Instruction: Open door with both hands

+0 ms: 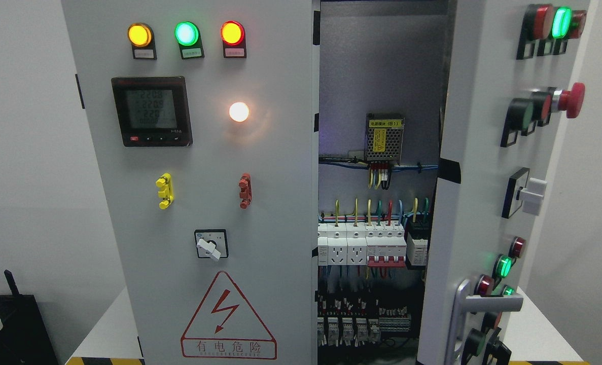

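A grey electrical cabinet fills the head view. Its left door [260, 203] is closed flat and carries four lit lamps, a digital meter [151, 111], a rotary switch [210, 244] and a red warning triangle [228, 317]. The right door [475, 152] is swung outward, seen nearly edge-on, with its silver lever handle [488, 304] low down and push buttons along its face. Between the doors the interior [377, 203] shows a power supply, coloured wires and rows of breakers. Neither of my hands is in view.
The cabinet stands on a white table [105, 329] with a yellow-black striped front edge. A red emergency stop button [572, 100] sticks out from the open door. A black box with an antenna [11, 314] sits at the lower left. White walls are behind.
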Robot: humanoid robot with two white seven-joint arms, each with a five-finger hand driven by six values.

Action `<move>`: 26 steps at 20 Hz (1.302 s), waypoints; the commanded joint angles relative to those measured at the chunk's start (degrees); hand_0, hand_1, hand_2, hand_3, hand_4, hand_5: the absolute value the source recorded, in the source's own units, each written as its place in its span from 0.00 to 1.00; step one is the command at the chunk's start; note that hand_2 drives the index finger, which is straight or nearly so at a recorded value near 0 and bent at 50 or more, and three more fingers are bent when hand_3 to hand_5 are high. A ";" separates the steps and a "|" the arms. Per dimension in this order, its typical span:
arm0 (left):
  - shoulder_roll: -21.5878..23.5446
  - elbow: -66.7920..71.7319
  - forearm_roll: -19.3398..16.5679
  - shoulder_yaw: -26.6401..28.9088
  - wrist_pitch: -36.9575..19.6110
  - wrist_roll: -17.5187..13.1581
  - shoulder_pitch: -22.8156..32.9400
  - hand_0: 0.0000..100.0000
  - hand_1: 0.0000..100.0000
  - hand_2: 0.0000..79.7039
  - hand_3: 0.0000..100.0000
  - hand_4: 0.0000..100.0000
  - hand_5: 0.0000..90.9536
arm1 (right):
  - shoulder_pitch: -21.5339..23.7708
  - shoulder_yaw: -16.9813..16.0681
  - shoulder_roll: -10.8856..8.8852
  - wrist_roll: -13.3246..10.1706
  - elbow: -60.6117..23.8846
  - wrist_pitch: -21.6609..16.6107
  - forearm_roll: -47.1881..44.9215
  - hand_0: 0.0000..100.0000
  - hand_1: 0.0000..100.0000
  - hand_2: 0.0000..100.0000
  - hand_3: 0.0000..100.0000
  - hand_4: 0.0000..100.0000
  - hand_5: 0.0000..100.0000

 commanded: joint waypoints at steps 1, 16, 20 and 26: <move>20.62 -22.77 15.72 20.42 -0.64 -4.20 5.46 0.00 0.00 0.00 0.00 0.03 0.00 | 0.00 0.00 0.01 0.00 -0.03 0.00 0.53 0.11 0.00 0.00 0.00 0.00 0.00; 37.24 -22.50 39.65 50.84 25.19 -20.20 9.60 0.00 0.00 0.00 0.00 0.03 0.00 | 0.00 0.00 0.01 0.00 -0.03 0.00 0.53 0.11 0.00 0.00 0.00 0.00 0.00; 40.32 -22.77 40.01 51.12 26.26 -26.42 9.51 0.00 0.00 0.00 0.00 0.03 0.00 | 0.00 0.00 0.01 0.00 -0.03 0.00 0.53 0.11 0.00 0.00 0.00 0.00 0.00; 49.02 -19.96 42.55 49.54 26.52 -29.17 6.62 0.00 0.00 0.00 0.00 0.03 0.00 | 0.00 0.00 0.01 0.00 -0.03 0.00 0.53 0.11 0.00 0.00 0.00 0.00 0.00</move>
